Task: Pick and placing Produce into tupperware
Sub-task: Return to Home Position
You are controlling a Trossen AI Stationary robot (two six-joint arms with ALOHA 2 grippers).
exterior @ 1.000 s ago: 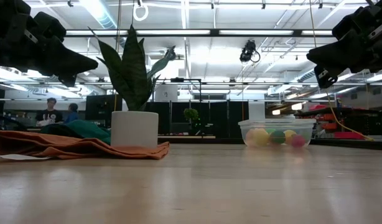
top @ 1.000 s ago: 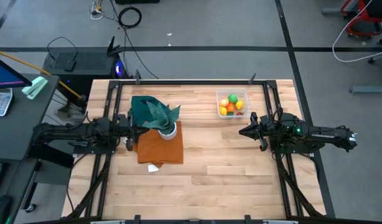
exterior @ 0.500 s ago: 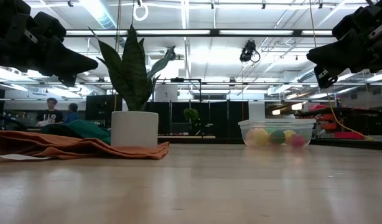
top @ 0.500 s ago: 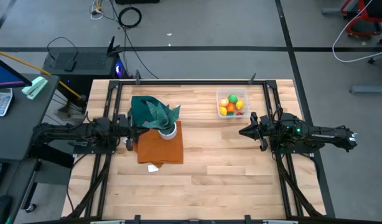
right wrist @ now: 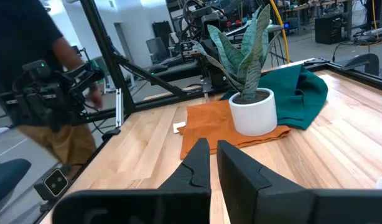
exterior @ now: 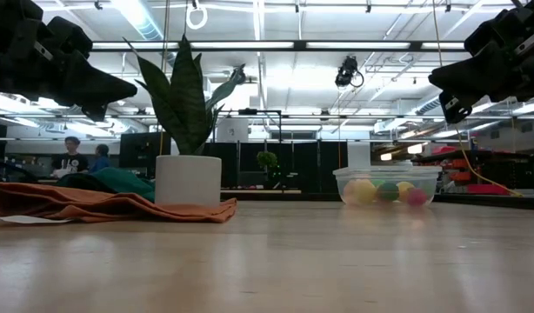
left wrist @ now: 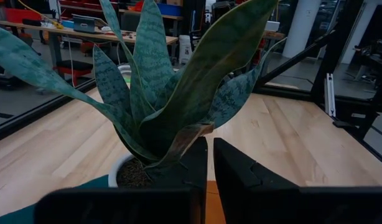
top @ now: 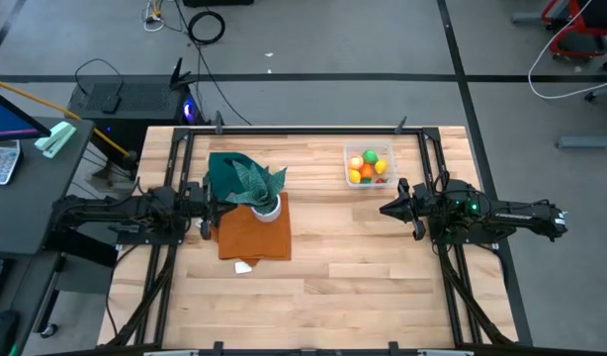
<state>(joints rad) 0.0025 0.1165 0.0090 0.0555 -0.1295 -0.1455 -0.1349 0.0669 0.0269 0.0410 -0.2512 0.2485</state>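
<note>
The tupperware (top: 369,165) stands in the far right part of the wooden table (top: 363,267), close to the far edge rail and just inside the right-hand rail. The near half of the table is bare wood from side to side, and a wide bare strip runs between the tub and the clutter on the left.

The left arm lies across the left edge. Its left gripper (top: 211,205) hangs over the near edge of the green cloth (top: 222,170), just beside the white plant pot (top: 267,209). In the left wrist view its fingers (left wrist: 237,171) are drawn almost together, with only a thin slit between them, and they hold nothing; the plant's leaves fill the space right ahead.

The right arm lies across the right edge. The right gripper (top: 386,210) points inward, nearer than the tub and apart from it. Its fingers (right wrist: 241,165) are likewise nearly closed on nothing, with open boards ahead.

The orange cloth (top: 252,235) lies under the pot and reaches toward the near side. A small white scrap (top: 243,266) sits at its near edge.

The produce (top: 371,156) — yellow, green, orange and red pieces — lies wholly inside the tub, and in the low view it shows through the clear wall (exterior: 387,186).

Against the frames from half a second and a second ago, nothing has shifted — both arms, the tub and the cloths sit exactly where they were.
</note>
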